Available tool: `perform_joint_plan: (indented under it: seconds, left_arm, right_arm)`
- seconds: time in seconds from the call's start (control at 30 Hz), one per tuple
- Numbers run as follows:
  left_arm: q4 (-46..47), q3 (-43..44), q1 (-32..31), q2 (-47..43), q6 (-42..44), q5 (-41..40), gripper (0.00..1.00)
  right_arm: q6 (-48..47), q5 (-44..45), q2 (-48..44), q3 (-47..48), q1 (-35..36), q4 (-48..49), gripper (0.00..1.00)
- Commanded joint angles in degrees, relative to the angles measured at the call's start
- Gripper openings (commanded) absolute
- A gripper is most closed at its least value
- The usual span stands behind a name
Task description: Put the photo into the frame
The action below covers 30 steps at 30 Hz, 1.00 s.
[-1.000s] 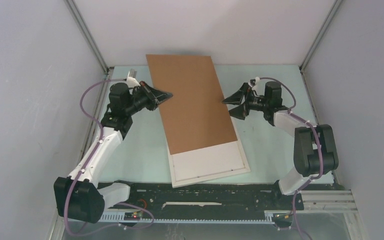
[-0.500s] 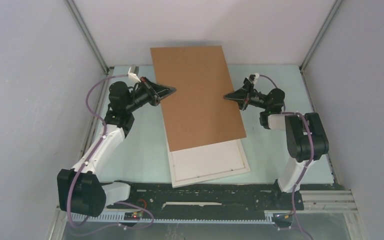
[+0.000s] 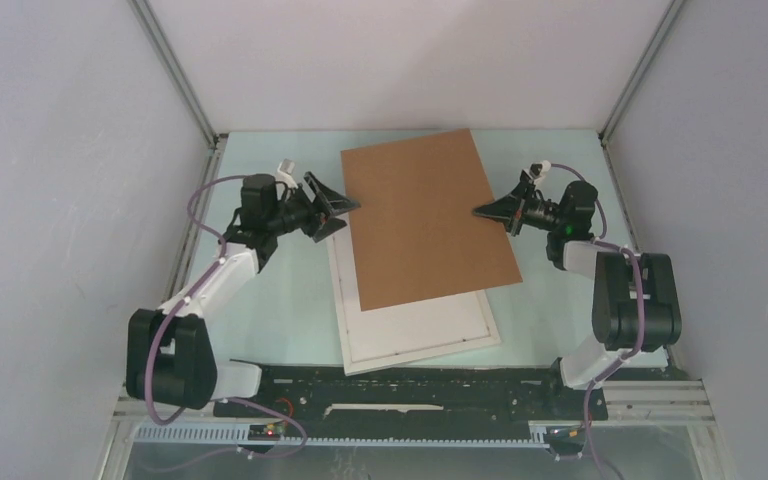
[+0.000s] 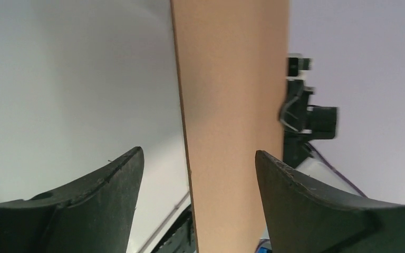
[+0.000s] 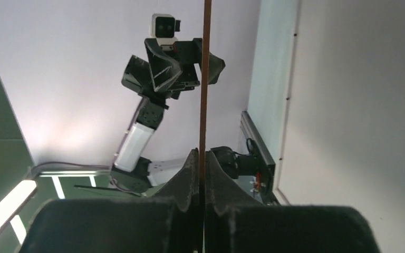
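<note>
A plain brown backing board [image 3: 425, 220] hangs tilted above the table, over the far part of the frame. My right gripper [image 3: 477, 211] is shut on its right edge; in the right wrist view the board [image 5: 206, 68] runs edge-on between the pressed jaws of the right gripper [image 5: 202, 152]. My left gripper [image 3: 343, 213] stands open at the board's left edge. In the left wrist view the board [image 4: 232, 105] passes between the spread jaws of the left gripper [image 4: 198, 153] without touching them. The white frame [image 3: 420, 335] lies flat on the table. The photo is hidden.
Grey walls close in the pale green table [image 3: 280, 290] on three sides. A black rail [image 3: 400, 385] with the arm bases runs along the near edge. The right arm [image 4: 306, 116] shows beyond the board in the left wrist view.
The left gripper has opened and let go of the board. The right gripper has shut on the board's right edge. The board has swung right and lower over the frame.
</note>
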Motion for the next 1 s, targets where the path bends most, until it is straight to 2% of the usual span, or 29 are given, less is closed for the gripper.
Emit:
perform_joint_plan:
  seconds: [0.0, 0.1, 0.17, 0.27, 0.33, 0.4, 0.6, 0.73, 0.83, 0.97]
  left_arm:
    - [-6.49, -1.24, 0.25, 4.11, 7.48, -1.43, 0.81]
    - [-12.54, -1.25, 0.7, 4.93, 11.99, -7.3, 0.82]
    - [-16.74, -1.77, 1.13, 3.96, 14.67, -13.21, 0.84]
    - [-18.29, -4.19, 1.96, 2.25, 15.64, -19.16, 0.87]
    - [-17.11, -6.46, 2.97, 1.42, 14.12, -19.71, 0.9]
    - [-15.32, -8.76, 4.21, 0.67, 12.59, -19.69, 0.98]
    - [-14.28, -11.82, 7.43, -1.36, 12.89, -21.33, 0.99]
    - [-11.12, -13.51, 7.63, -0.6, 11.15, -18.75, 0.84]
    - [-9.84, -13.25, 7.63, 1.66, 10.82, -17.34, 0.62]
    - [-8.35, -12.76, 7.27, 4.98, 10.44, -15.34, 0.53]
  right_arm:
    - [-22.5, 0.03, -6.71, 0.51, 1.51, -22.14, 0.0]
    - [-27.9, 0.41, -5.32, 0.05, 0.92, -26.17, 0.0]
    - [-25.66, 0.49, -4.02, -0.82, 0.81, -21.31, 0.0]
    - [-25.07, -0.35, -1.3, -0.72, 1.85, -17.09, 0.0]
    - [-25.51, -1.03, 0.99, -0.71, 2.47, -16.07, 0.0]
    - [-27.91, -0.39, 1.66, -0.68, 2.44, -18.15, 0.0]
    - [-30.36, -0.26, 2.78, -0.05, 4.47, -18.75, 0.0]
    - [-39.76, 1.39, 2.78, 1.52, 5.66, -29.28, 0.0]
    - [-43.28, 3.05, 2.6, 1.68, 5.95, -32.79, 0.0]
    - [-46.37, 5.82, 2.79, 3.61, 6.67, -37.2, 0.0]
